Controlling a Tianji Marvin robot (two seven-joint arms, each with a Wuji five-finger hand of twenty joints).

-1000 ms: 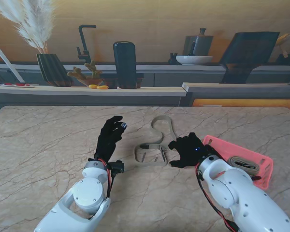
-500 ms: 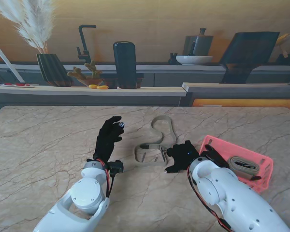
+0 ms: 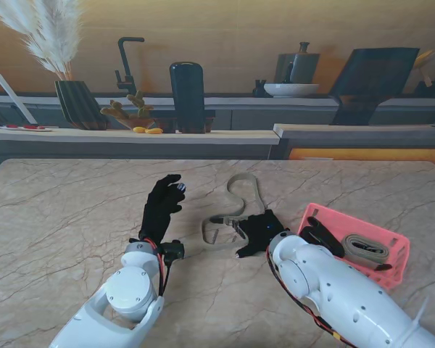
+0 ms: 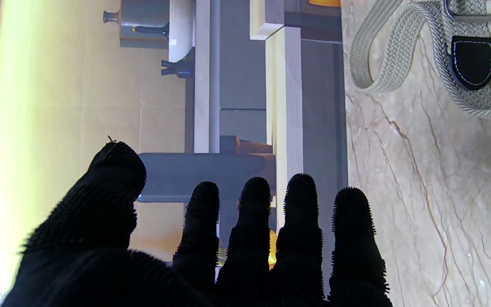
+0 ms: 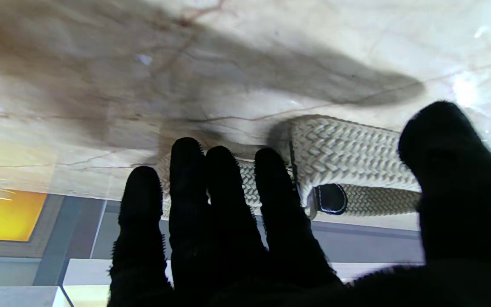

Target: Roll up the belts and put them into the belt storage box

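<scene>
A beige woven belt (image 3: 241, 190) lies unrolled mid-table, its loop on the far side and its metal buckle end (image 3: 216, 233) nearer to me. My right hand (image 3: 257, 230) is down at the buckle end with its fingers spread, holding nothing; in the right wrist view the belt (image 5: 348, 157) lies just past the fingertips (image 5: 186, 170). My left hand (image 3: 162, 205) stands open to the left of the belt, apart from it. The left wrist view shows the belt (image 4: 399, 55) and its black tab (image 4: 472, 59). The pink storage box (image 3: 348, 217) sits to the right and holds a rolled belt (image 3: 364, 249).
A black item (image 3: 319, 235) lies in the box's left part. Behind the marble table runs a counter with a vase of pampas grass (image 3: 76, 101), a black tap (image 3: 127, 65) and a dark canister (image 3: 187, 94).
My right hand has moved left, away from the pink box, and now covers the belt's buckle end. The left hand and the belt have stayed put.
</scene>
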